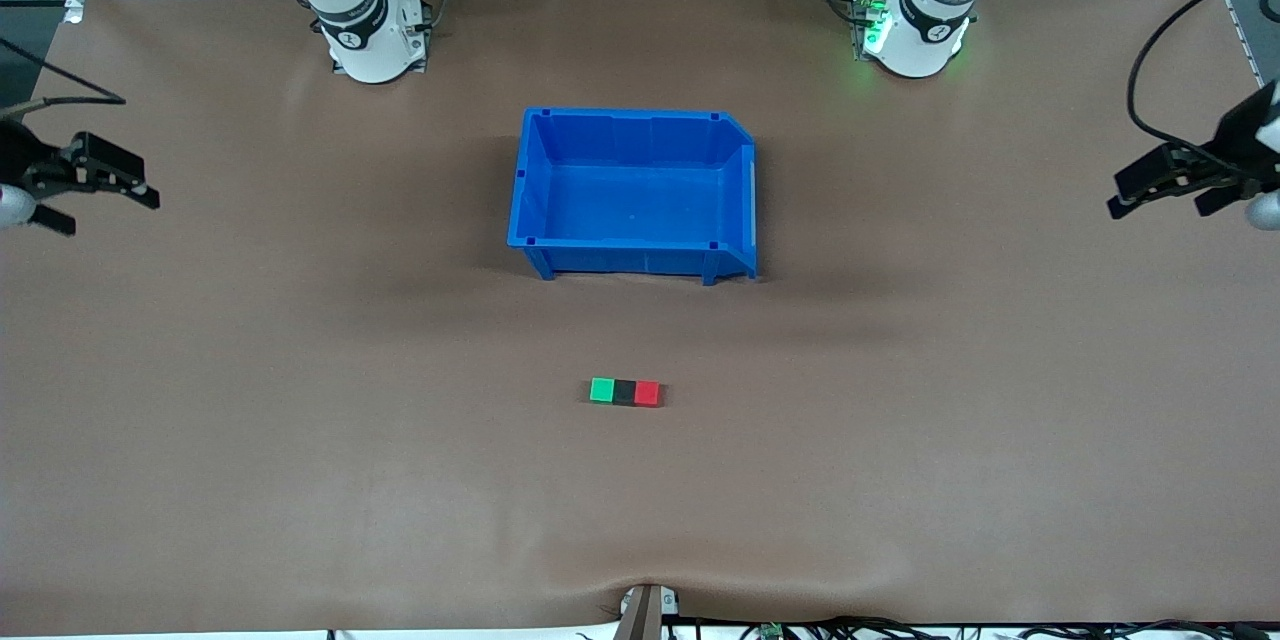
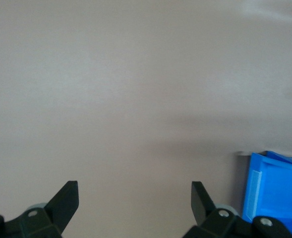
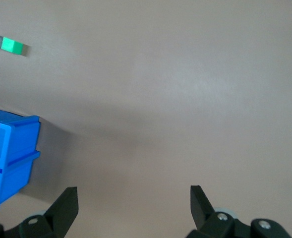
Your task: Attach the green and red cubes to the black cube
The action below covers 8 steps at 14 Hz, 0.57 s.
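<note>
Nearest the front camera, three small cubes are lying in one straight row on the brown table [image 1: 300, 480]: the green cube [image 1: 601, 390] toward the right arm's end, the black cube [image 1: 624, 392] in the middle, and the red cube [image 1: 647, 393] toward the left arm's end. Each coloured cube is sitting flush against a side of the black one with no gap showing between them, so by the look of it the joining is already done and nothing is left to push together. Farther from the camera than the row, well apart from it, a blue bin [image 1: 530, 180] is standing open and holding nothing; it is playing no part in the row and is not crowding it. The right gripper [image 1: 95, 192] is hanging over the bare table at the right arm's end, its fingers spread wide and gripping nothing; its wrist view is showing the row of cubes far off past a corner of the bin. The left gripper [image 1: 1165, 188] is hovering over the table's edge at the left arm's end, likewise released and empty, and its wrist view is catching only a sliver of the red cube beside the bin's corner. Both arms are still moving, clear of the work. Nothing is lying between either gripper and the cubes, so no object is blocking a reach toward them.
</note>
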Each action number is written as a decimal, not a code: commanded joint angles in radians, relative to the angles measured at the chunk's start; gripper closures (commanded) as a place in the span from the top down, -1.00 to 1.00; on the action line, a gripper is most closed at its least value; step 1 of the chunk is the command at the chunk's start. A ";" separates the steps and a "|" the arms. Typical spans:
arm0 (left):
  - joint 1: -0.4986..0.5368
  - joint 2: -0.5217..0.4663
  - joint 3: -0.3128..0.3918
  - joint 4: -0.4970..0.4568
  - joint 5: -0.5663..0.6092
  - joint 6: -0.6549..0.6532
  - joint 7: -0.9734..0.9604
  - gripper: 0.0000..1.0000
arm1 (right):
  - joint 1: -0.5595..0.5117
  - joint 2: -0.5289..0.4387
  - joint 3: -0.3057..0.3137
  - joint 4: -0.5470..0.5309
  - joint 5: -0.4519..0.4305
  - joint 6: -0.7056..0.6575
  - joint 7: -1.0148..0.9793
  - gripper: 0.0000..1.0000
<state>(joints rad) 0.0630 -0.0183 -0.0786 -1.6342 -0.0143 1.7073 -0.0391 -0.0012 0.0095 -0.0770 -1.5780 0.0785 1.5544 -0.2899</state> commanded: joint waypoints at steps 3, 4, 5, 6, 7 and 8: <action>-0.091 0.000 0.092 0.022 -0.001 -0.024 -0.002 1.00 | -0.037 -0.089 0.049 -0.054 -0.063 -0.080 0.244 1.00; -0.091 0.001 0.092 0.022 -0.001 -0.026 -0.002 1.00 | -0.037 -0.094 0.049 -0.053 -0.063 -0.086 0.265 1.00; -0.089 0.003 0.092 0.022 -0.001 -0.026 -0.002 1.00 | -0.037 -0.097 0.048 -0.053 -0.063 -0.094 0.294 1.00; -0.089 0.004 0.092 0.024 0.000 -0.025 0.002 1.00 | -0.037 -0.100 0.045 -0.053 -0.063 -0.099 0.322 1.00; -0.098 0.014 0.089 0.058 0.017 -0.035 0.001 1.00 | -0.037 -0.100 0.043 -0.051 -0.063 -0.099 0.330 1.00; -0.100 0.024 0.088 0.065 0.023 -0.044 -0.004 1.00 | -0.037 -0.100 0.043 -0.050 -0.063 -0.097 0.330 1.00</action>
<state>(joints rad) -0.0192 -0.0165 0.0037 -1.6192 -0.0116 1.6996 -0.0398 -0.0141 -0.0567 -0.0526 -1.5952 0.0245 1.4553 0.0104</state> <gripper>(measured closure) 0.000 0.000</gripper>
